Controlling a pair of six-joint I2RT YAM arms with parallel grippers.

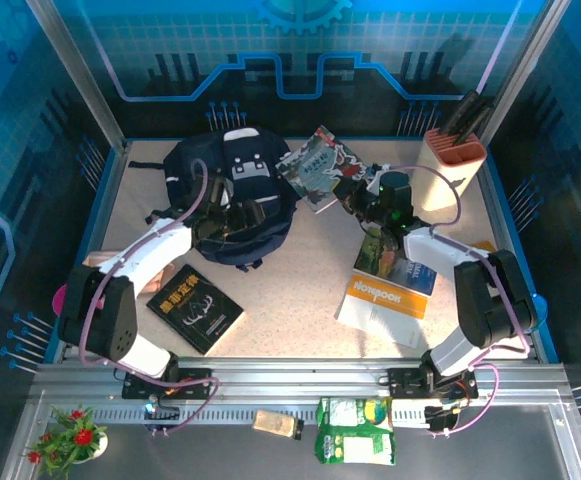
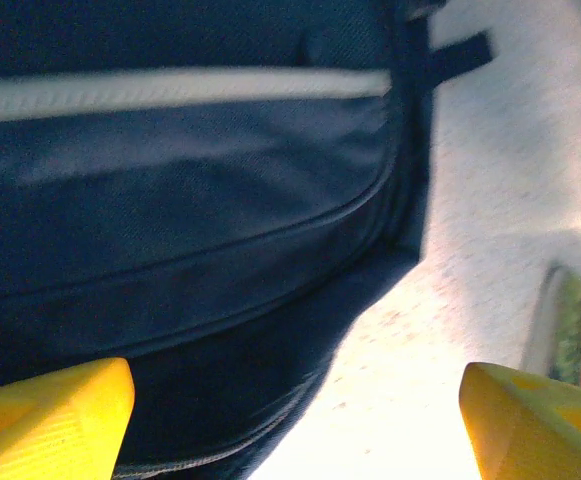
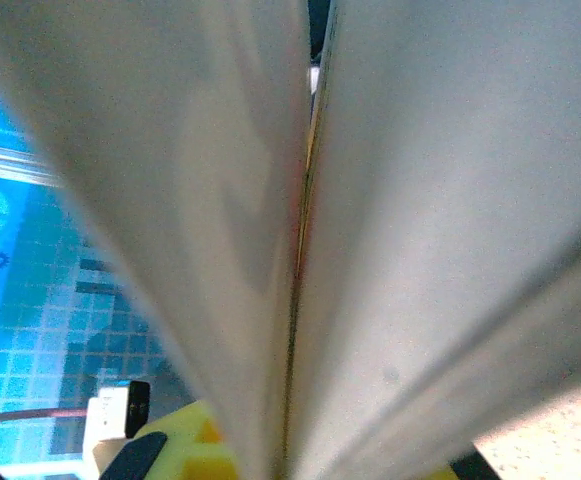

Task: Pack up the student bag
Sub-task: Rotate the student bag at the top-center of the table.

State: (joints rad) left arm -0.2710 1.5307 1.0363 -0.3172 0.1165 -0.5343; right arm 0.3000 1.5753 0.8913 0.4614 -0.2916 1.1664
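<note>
The student bag (image 1: 185, 170) lies flat on the desk (image 1: 300, 275) in the top view. It is dark navy with a grey-white patch, and its long axis runs away from the arm bases, patch end farther off. The left end effector (image 1: 232, 225) hovers over its near half. Off to the bag's right, the right end effector (image 1: 355, 195) is clenched on a tilted patterned book (image 1: 315, 160). In the left wrist view, navy fabric with a pale stripe lies just ahead of yellow fingertips (image 2: 50, 420) spread wide, grasping nothing. In the right wrist view, the book's pale pages rise directly ahead.
</note>
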